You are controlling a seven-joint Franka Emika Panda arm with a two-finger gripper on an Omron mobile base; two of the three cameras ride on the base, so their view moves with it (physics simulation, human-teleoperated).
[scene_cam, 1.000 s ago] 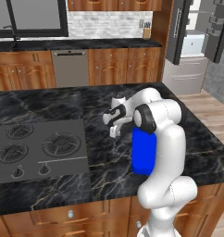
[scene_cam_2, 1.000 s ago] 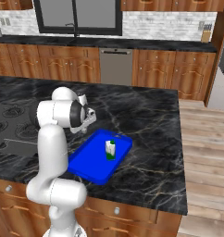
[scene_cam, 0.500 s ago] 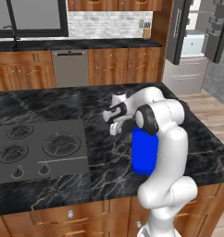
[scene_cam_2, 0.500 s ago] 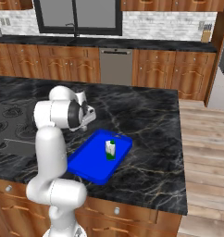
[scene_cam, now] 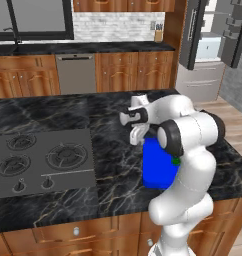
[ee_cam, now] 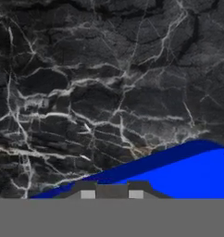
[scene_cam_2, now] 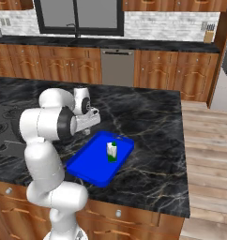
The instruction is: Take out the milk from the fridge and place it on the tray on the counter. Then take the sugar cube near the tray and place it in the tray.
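One carton, the milk, stands upright on the glossy blue tray with rounded corners, so half the task looks done. Pressed together, the gripper hangs at the tray's edge over the veined black counter, probably pinching the tiny sugar cube, though the cube cannot be made out.

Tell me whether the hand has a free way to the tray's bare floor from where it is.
Probably yes: the hand hangs over the tray's edge, and the milk stands off to one side.
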